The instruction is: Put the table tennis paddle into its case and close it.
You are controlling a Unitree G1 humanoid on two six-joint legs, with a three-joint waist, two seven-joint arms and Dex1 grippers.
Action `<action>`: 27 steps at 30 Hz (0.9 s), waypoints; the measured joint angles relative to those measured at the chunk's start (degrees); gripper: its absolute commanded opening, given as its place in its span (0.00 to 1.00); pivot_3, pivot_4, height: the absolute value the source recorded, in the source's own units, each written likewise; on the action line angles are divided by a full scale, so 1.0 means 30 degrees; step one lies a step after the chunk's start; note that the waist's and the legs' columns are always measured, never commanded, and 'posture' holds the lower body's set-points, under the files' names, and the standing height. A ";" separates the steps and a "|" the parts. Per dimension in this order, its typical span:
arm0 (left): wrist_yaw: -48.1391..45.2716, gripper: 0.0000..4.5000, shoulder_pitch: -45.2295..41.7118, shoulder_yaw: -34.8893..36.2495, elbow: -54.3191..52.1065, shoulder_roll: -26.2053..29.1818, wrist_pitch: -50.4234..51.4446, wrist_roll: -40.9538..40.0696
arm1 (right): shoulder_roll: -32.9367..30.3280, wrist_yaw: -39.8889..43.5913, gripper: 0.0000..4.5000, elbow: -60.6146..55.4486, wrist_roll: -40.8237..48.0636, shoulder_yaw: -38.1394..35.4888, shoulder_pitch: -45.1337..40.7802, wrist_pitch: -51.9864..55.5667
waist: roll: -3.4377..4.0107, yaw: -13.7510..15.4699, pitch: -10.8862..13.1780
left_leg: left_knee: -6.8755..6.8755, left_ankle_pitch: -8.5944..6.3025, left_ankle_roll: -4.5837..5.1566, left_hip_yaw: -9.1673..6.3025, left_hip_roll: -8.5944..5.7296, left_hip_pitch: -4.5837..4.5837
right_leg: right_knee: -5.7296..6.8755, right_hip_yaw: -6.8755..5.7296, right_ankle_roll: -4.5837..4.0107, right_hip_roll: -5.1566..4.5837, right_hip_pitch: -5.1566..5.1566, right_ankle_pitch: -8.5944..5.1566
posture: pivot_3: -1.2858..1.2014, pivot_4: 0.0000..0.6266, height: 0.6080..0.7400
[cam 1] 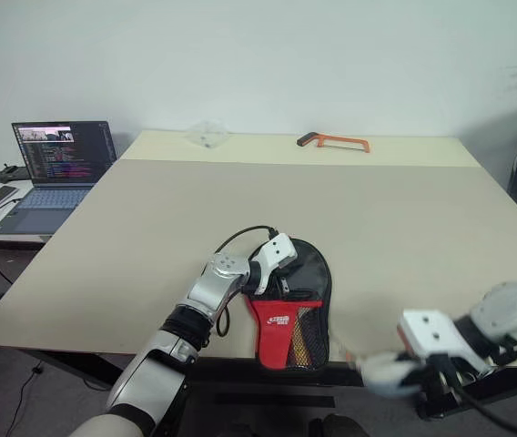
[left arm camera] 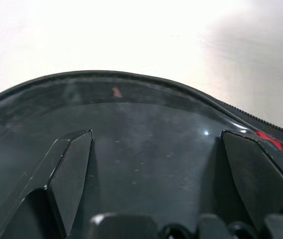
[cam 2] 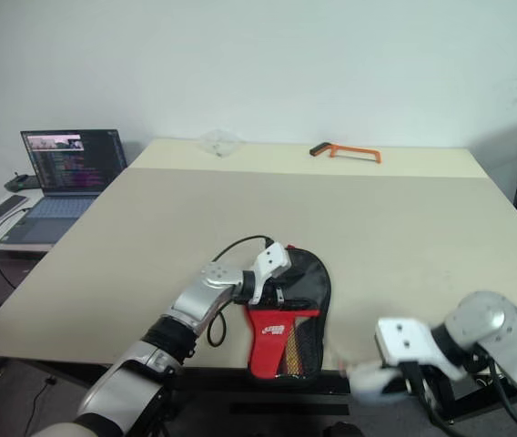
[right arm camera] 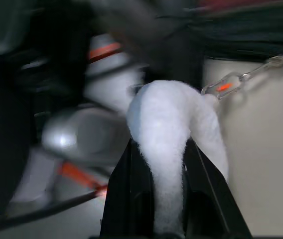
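The case (cam 1: pixel 293 305), black with a red logo panel, lies flat near the table's front edge. The table tennis paddle sits inside it, and its striped handle (cam 1: pixel 303 343) shows through the mesh pocket while the blade is hidden. My left gripper (cam 1: pixel 277 280) rests on the case's round black top, open, with both fingers (left arm camera: pixel 71 169) spread on the glossy surface (left arm camera: pixel 146 149). Off the front edge to the right, my right gripper (right arm camera: pixel 159 149) is shut on a white fluffy strap (right arm camera: pixel 169 119). A small metal clasp (right arm camera: pixel 231 84) links the strap towards the case.
An orange hacksaw (cam 1: pixel 336 140) and a small clear plastic bag (cam 1: pixel 207 136) lie at the table's far edge. An open laptop (cam 1: pixel 58 168) stands on a side table to the left. The wide beige tabletop (cam 1: pixel 395 218) stretches behind the case.
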 measured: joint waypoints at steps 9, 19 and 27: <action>-0.0185 1.00 -0.0853 -0.0060 0.1624 -0.0310 -0.0485 0.0317 | 0.0224 -0.0785 0.04 -0.1559 0.0459 -0.0009 0.0516 0.0618 | -0.0112 0.0001 -0.0052 | 0.0014 -0.0026 0.0012 0.0019 -0.0001 0.0129 | -0.0010 -0.0005 -0.0102 -0.0027 0.0122 -0.0091 | 0.52 0.24 1.00; -0.2455 1.00 -0.0248 0.0601 0.0085 0.0361 0.0047 -0.0250 | 0.2568 -0.2648 0.04 0.2839 0.0160 -0.0492 -0.5578 0.1216 | -0.0138 -0.0180 0.0060 | -0.0026 -0.0025 0.0010 0.0019 0.0058 0.0144 | -0.0002 0.0009 -0.0104 -0.0030 0.0096 -0.0091 | 0.52 0.24 1.00; -0.6100 1.00 0.1943 0.1200 -0.6577 0.4278 0.5533 -0.3076 | 0.4406 -0.3636 0.53 0.6592 -0.2294 0.1406 -0.7007 0.0312 | -0.0011 -0.0208 0.0193 | -0.0028 -0.0034 -0.0033 0.0024 0.0038 -0.0133 | 0.0031 0.0064 -0.0051 -0.0037 -0.0263 -0.0036 | 0.52 0.24 1.00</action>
